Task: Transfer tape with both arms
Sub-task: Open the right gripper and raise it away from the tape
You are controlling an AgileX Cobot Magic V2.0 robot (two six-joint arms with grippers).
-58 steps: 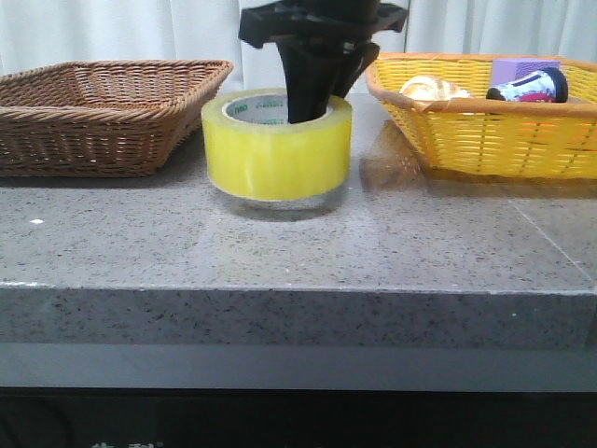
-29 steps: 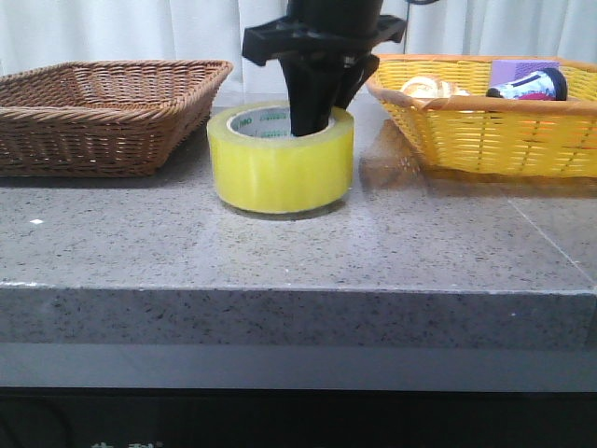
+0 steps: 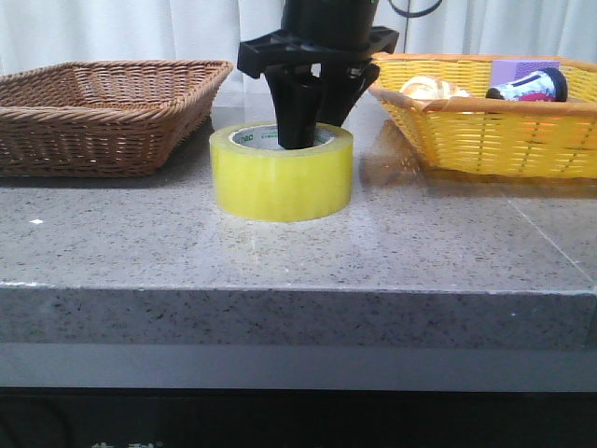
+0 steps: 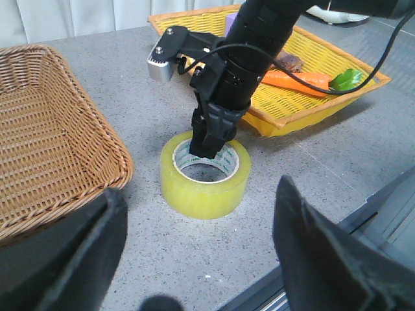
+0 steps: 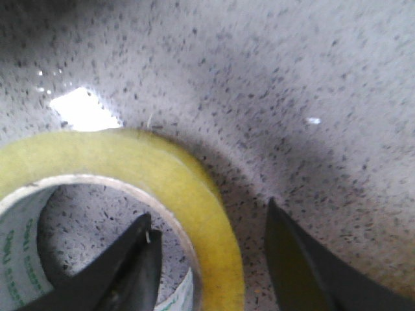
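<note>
The tape (image 3: 282, 177), a wide yellow roll with a white core and green lettering, lies flat on the grey stone table between the two baskets. My right gripper (image 3: 303, 131) hangs over its far wall. In the right wrist view one finger is inside the core and the other outside, with the tape's wall (image 5: 168, 175) between them. The right gripper (image 5: 207, 214) is open, with a gap on each side of the wall. My left gripper (image 4: 200, 189) is open and empty, near the table's front edge, short of the tape (image 4: 206, 181). It does not show in the front view.
A brown wicker basket (image 3: 103, 103) stands at the left, close to the tape. A yellow basket (image 3: 485, 140) at the right holds a black-capped bottle (image 3: 527, 86), a carrot (image 4: 295, 79) and other items. The table's front edge (image 4: 363, 207) is near my left gripper.
The tape has come down from just above the table and now rests flat on it. My right gripper's jaws have spread and let go of its wall.
</note>
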